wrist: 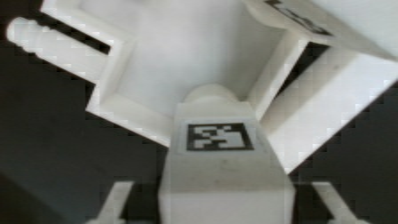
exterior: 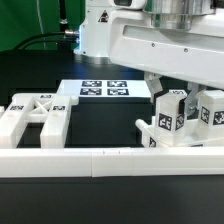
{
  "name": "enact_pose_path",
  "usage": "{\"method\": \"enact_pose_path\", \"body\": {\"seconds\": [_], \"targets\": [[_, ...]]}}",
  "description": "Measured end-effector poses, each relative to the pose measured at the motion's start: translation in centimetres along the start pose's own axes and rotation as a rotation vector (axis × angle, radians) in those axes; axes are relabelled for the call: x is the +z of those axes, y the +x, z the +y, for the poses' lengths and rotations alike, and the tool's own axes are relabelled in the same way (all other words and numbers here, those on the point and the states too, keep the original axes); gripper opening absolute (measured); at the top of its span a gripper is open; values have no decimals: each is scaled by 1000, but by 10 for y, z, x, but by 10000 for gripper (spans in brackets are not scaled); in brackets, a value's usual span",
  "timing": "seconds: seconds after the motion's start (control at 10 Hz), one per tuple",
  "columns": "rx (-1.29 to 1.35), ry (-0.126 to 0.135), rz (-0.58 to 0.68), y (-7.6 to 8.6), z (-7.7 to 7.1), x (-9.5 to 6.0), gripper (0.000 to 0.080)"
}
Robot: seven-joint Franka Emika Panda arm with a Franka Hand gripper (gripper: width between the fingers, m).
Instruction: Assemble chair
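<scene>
A thick white chair leg (exterior: 169, 120) with a square tag stands upright at the exterior view's right, among other white chair parts (exterior: 207, 110). My gripper (exterior: 170, 97) comes down on it from above and is shut on its upper end. In the wrist view the tagged leg (wrist: 219, 140) fills the space between my gripper (wrist: 221, 192), with the fingers (wrist: 118, 200) on either side of it. Beyond the leg lies a large angled white panel (wrist: 169, 70). Where the leg's lower end meets the parts below is hidden.
A ladder-shaped white chair part (exterior: 35, 115) lies at the exterior view's left. The marker board (exterior: 105, 90) lies flat behind the middle. A long white rail (exterior: 100, 160) runs along the front. The arm's white body (exterior: 150, 40) hangs over the right side.
</scene>
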State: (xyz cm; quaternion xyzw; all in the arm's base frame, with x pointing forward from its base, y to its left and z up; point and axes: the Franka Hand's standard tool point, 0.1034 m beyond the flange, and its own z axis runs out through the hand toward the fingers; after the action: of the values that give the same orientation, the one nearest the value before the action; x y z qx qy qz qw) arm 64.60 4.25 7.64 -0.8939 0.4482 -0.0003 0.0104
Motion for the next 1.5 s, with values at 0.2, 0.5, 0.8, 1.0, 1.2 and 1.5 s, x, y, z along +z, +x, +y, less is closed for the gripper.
{"method": "enact_pose_path", "body": {"seconds": [0.2,0.5,0.8,1.0,1.2,1.5], "targets": [[81,4,-3,-1,-1,0,288],[-10,4,-3,0,0,0,512],[-239,20,17,3,-2,0,642],[-434,18,23,4,-2,-1,648],[-627,17,29,4,-3,-1,649],[-871,8,39,3,-5,-1,649]]}}
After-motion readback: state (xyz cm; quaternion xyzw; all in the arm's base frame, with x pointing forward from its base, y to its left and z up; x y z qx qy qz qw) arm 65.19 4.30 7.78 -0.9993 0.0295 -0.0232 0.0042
